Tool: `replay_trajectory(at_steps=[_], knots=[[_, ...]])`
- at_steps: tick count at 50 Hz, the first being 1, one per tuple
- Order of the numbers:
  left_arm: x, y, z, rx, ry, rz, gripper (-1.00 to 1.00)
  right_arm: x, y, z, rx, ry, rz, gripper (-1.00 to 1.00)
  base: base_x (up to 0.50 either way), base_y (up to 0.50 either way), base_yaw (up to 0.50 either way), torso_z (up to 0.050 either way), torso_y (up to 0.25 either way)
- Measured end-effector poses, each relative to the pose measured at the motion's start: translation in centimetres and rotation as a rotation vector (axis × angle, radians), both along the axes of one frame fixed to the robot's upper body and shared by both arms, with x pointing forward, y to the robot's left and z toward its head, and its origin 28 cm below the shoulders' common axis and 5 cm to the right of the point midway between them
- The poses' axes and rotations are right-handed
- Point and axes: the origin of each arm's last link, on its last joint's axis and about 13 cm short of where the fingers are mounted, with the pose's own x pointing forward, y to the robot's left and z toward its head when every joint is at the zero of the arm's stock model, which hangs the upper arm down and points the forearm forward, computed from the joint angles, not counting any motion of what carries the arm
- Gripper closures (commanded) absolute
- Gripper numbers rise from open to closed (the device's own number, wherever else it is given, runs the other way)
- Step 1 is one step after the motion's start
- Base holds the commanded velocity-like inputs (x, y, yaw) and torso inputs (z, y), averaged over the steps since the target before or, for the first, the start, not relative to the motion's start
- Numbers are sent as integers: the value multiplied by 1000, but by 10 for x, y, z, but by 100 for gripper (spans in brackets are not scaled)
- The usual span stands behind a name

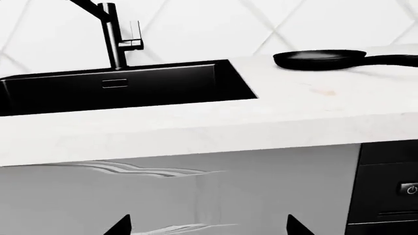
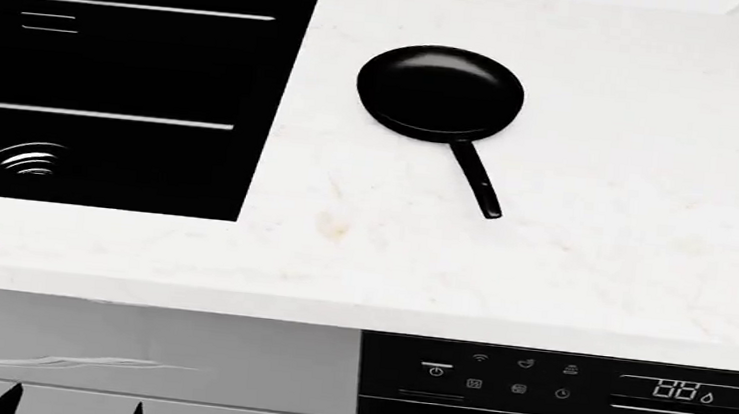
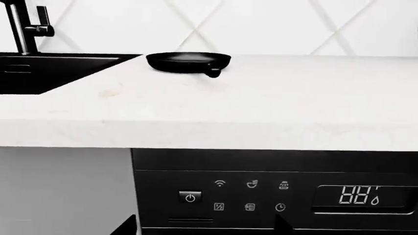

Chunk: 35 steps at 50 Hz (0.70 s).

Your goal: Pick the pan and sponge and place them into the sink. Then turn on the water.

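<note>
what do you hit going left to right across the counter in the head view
sink with its round drain → bare strip of white counter → pan, its handle angled toward the front edge → open white counter out to the right edge

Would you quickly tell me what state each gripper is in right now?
Left gripper: open, holding nothing.
Right gripper: open, holding nothing.
</note>
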Motion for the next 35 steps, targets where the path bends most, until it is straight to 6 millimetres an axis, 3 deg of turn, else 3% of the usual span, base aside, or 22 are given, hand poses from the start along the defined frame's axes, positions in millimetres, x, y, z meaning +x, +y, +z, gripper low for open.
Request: replay_trajectory(at_steps=[7, 23, 35], knots=[[1, 0, 26, -24, -10, -4, -100, -1, -4, 28, -17, -47, 4, -100, 0, 0, 0, 0, 0], [22, 20, 125, -44, -70, -35, -100, 6, -36, 144, -79, -144, 38, -100, 0, 0, 0, 0, 0], [35, 41, 176, -8, -56, -66, -100, 1, -63, 208, -98, -160, 48, -100, 0, 0, 0, 0, 0]])
